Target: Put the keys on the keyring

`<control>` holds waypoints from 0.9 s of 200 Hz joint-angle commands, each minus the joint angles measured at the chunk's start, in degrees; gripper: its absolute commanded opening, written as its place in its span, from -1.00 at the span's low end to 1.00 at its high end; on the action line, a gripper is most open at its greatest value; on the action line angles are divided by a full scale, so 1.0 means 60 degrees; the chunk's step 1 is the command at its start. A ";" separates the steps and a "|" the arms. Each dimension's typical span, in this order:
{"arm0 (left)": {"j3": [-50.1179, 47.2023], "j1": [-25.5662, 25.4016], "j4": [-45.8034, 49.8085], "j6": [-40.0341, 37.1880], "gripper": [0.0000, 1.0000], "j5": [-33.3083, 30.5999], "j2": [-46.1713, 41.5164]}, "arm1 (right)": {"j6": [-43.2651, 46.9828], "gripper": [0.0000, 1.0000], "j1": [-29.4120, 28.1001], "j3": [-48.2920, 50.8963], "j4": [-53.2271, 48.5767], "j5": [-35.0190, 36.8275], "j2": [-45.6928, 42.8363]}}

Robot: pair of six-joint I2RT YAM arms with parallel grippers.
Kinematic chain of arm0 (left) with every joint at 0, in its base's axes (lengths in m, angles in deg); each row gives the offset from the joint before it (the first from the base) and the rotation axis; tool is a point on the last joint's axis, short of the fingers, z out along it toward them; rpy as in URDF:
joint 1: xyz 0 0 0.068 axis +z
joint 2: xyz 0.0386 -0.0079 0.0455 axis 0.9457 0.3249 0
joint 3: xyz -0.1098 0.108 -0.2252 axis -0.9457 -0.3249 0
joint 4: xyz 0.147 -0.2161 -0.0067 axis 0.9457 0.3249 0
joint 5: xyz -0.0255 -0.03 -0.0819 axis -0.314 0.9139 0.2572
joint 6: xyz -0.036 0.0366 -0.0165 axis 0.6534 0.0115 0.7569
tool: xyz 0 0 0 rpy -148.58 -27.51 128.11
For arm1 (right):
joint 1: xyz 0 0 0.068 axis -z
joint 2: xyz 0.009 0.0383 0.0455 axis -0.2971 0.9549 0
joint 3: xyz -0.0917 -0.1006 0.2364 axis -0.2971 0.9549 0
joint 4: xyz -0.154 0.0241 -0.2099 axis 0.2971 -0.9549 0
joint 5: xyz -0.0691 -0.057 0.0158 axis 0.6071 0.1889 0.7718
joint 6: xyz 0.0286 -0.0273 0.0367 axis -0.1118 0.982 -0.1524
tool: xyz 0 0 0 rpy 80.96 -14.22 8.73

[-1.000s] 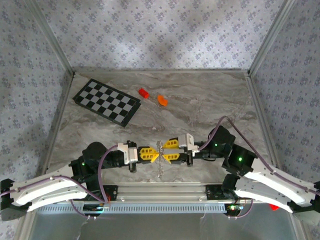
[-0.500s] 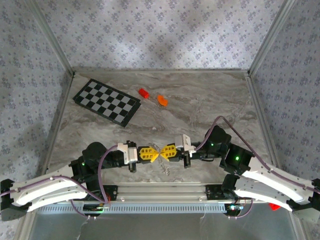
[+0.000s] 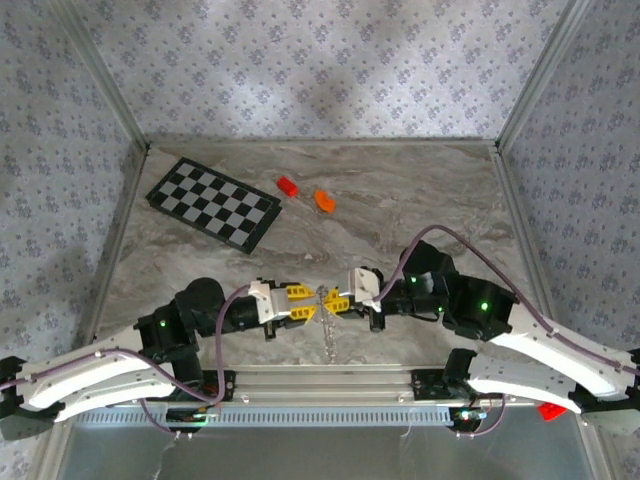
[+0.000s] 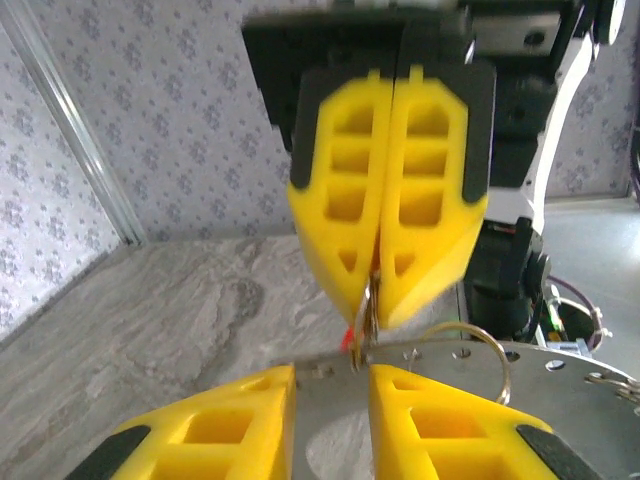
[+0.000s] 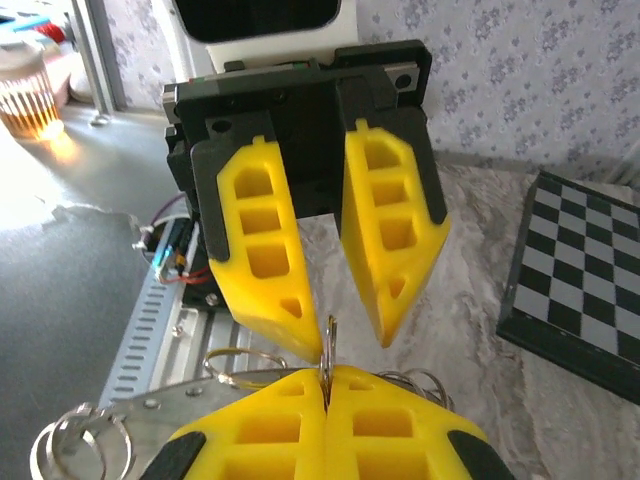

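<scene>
bright even light, soft shadows, close foreground slightly blurred

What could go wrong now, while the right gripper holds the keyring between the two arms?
1. The right gripper pinches the keyring only at its very fingertips, edge-on, so the thin ring could slip or twist out.
2. The left gripper is open and very close to the right one. Closing may strike those fingers instead of catching the ring.
3. A small red piece below the ring, perhaps a key, is mostly hidden, so aiming at it is hard.
</scene>
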 commanded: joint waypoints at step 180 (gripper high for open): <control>0.0313 0.0001 0.0062 0.0175 -0.51 0.0655 0.0598 | 0.1333 -1.00 -0.0188 -0.2166 -0.2929 0.0319 0.1565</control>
